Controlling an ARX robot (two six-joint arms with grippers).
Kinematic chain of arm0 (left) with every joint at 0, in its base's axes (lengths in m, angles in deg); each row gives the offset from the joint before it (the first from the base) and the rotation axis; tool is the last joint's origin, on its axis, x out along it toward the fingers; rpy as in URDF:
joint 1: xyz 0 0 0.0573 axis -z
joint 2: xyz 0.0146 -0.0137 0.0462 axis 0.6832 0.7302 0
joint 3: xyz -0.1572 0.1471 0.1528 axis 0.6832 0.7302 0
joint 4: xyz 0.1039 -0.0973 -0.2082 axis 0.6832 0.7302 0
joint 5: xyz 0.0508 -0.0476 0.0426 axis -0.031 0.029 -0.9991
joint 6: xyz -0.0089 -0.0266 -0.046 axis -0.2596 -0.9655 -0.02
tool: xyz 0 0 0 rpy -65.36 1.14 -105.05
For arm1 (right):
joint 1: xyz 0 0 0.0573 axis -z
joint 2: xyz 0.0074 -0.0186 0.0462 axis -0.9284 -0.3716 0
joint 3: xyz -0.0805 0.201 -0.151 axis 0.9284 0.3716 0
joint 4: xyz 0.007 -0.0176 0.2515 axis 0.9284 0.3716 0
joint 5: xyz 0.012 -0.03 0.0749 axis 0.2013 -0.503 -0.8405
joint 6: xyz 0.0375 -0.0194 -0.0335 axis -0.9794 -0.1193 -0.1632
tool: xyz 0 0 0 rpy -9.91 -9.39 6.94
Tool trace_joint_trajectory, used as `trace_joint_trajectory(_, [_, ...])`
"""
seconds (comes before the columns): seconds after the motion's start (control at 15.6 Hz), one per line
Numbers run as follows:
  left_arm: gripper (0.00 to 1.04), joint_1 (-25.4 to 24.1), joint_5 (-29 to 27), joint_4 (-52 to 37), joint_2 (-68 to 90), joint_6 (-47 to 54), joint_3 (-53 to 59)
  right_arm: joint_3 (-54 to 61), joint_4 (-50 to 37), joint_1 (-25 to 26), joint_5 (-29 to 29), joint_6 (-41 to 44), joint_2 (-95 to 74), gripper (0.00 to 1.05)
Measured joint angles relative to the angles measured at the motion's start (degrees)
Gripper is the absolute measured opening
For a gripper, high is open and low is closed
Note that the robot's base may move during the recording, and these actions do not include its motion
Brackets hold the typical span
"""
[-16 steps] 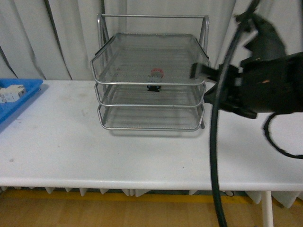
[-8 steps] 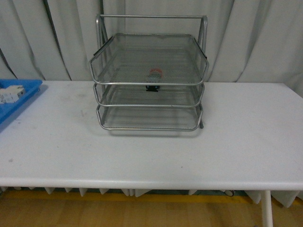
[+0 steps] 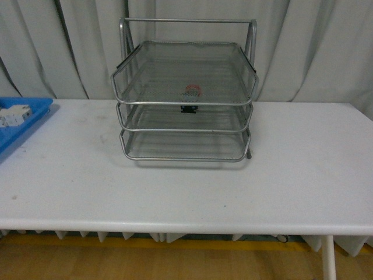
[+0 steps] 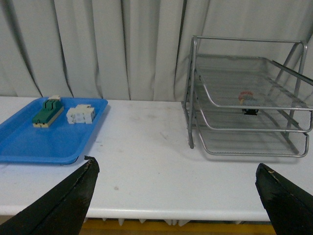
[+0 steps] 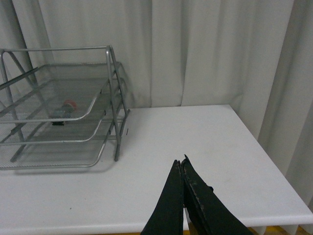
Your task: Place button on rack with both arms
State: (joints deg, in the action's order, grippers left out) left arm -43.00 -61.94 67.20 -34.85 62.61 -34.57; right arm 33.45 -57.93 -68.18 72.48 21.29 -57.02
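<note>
Ahead, in the front view, the button (image 3: 192, 91) is seen in the top tray of the rack (image 3: 185, 93), near the tabletop's (image 3: 175, 186) far edge. The left gripper (image 4: 176, 196) is spread wide, empty. The right gripper (image 5: 182, 169) is closed, empty.

button (image 3: 191, 93) veiled by the rack's (image 3: 184, 102) mesh (details indistinct), blue tray (image 3: 23, 119) cut off at the front view's edge
</note>
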Motion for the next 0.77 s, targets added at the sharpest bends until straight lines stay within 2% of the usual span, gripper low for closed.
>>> trace_joint_trajectory(0.26, [0.98, 0.0, 0.0, 0.0, 0.0, 0.0, 0.0, 1.46, 3.19, 0.0, 0.0, 0.0, 4.0, 0.02])
trace_joint_trajectory(0.32, [0.98, 0.0, 0.0, 0.0, 0.0, 0.0, 0.0, 2.47, 1.49, 0.0, 0.0, 0.0, 5.16, 0.02])
trace_joint_trajectory(0.77, [0.98, 0.0, 0.0, 0.0, 0.0, 0.0, 0.0, 2.95, 10.03, 0.0, 0.0, 0.0, 13.0, 0.02])
